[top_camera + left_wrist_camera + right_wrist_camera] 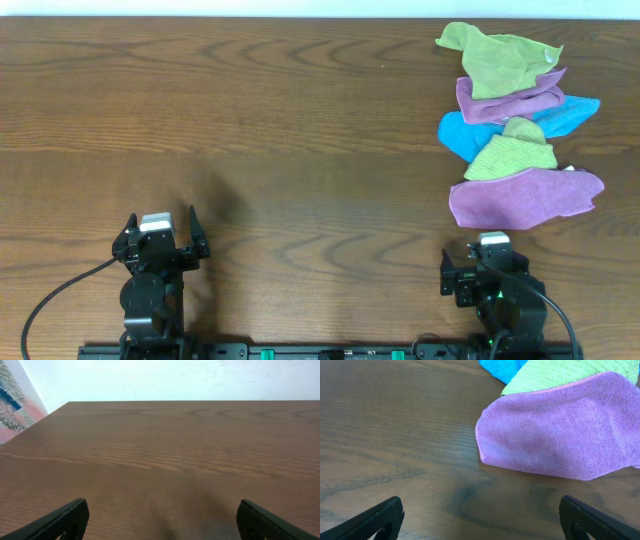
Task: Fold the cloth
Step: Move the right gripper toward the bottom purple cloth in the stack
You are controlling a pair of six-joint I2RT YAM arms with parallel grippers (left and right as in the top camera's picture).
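The purple cloth (525,197) lies crumpled at the near end of a pile on the right of the wooden table, with a small white tag at its far right edge. In the right wrist view it (560,435) lies just ahead of my right gripper (482,517), which is open, empty and apart from it. In the overhead view my right gripper (487,245) sits just below the cloth. My left gripper (163,222) is open and empty at the near left, far from the cloth, over bare wood (162,520).
A green cloth (512,150) lies under the purple cloth's far edge. Behind it lie a blue cloth (470,130), another purple cloth (505,100) and a second green cloth (495,55). The table's far edge (190,401) meets a white wall.
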